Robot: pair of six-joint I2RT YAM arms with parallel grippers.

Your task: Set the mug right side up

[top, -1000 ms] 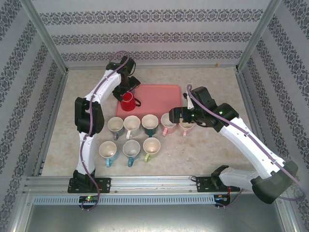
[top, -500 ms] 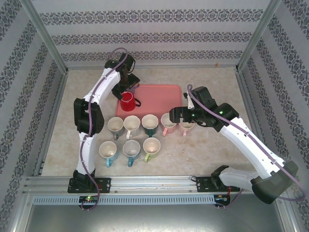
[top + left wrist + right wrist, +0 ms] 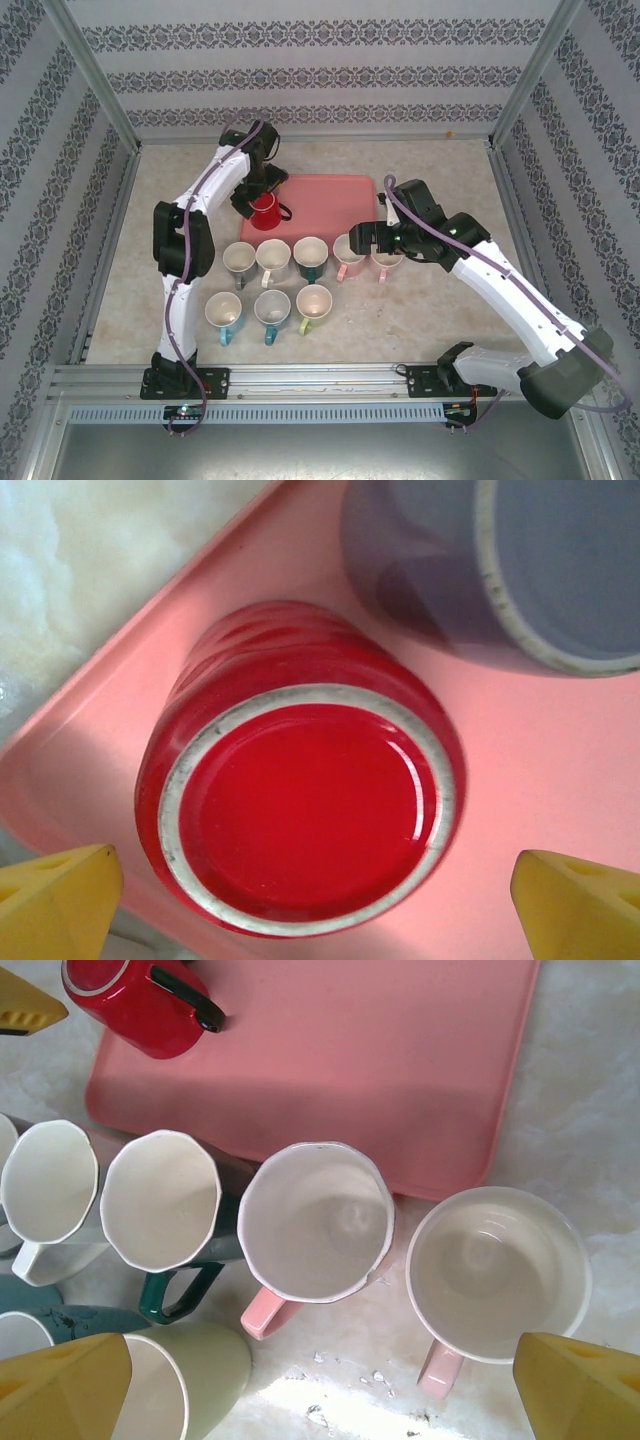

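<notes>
We can read no word, label, brand, number or sign in any view. The upturned base of the red mug (image 3: 305, 810) bears no maker's mark, and the striped wall (image 3: 320, 75) carries ornament, not lettering.

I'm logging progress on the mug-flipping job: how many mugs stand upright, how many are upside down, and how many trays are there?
Upright mugs: 8
Upside-down mugs: 2
Pink tray: 1
Total: 11
</notes>
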